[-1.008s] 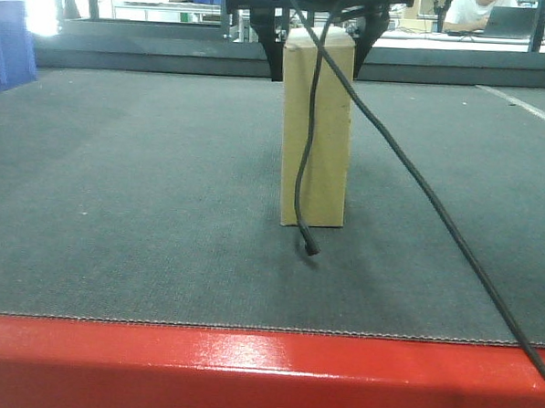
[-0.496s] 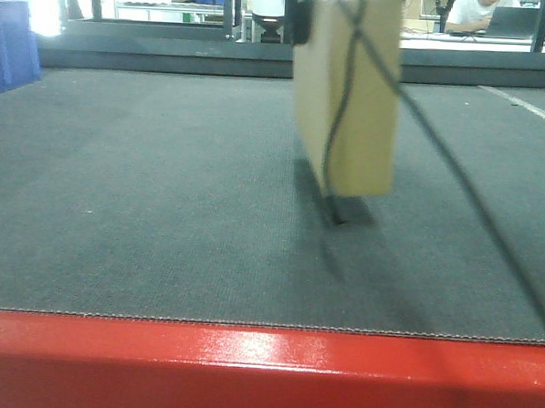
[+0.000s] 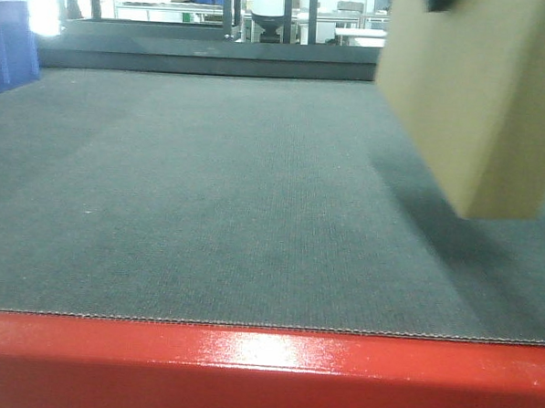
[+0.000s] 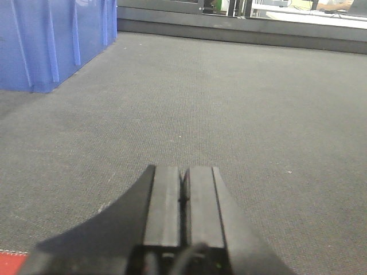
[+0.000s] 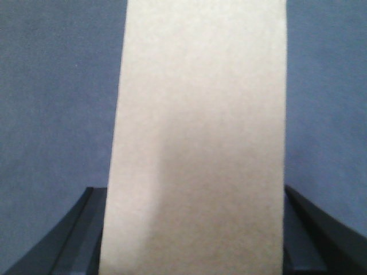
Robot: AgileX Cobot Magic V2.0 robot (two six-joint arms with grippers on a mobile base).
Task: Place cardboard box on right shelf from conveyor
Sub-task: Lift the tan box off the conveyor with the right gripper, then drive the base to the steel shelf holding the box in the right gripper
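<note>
The tan cardboard box (image 3: 479, 96) hangs tilted in the air above the conveyor belt (image 3: 209, 192), at the upper right of the front view, and casts a shadow on the belt. In the right wrist view the cardboard box (image 5: 198, 132) fills the middle, and my right gripper (image 5: 198, 229) is shut on it, with a dark finger (image 5: 92, 229) pressed on each side. My left gripper (image 4: 184, 186) is shut with nothing in it, low over the belt (image 4: 258, 114). The right shelf is out of view.
The conveyor's red frame (image 3: 246, 367) runs along the near edge. A blue plastic bin (image 3: 11, 44) stands at the belt's far left, close ahead and left of the left gripper, where it shows as a blue bin (image 4: 51, 40). Racks and desks stand beyond the belt.
The box has been lifted off the belt and carried right and nearer the camera, now tilted. The dangling black cable has left the view.
</note>
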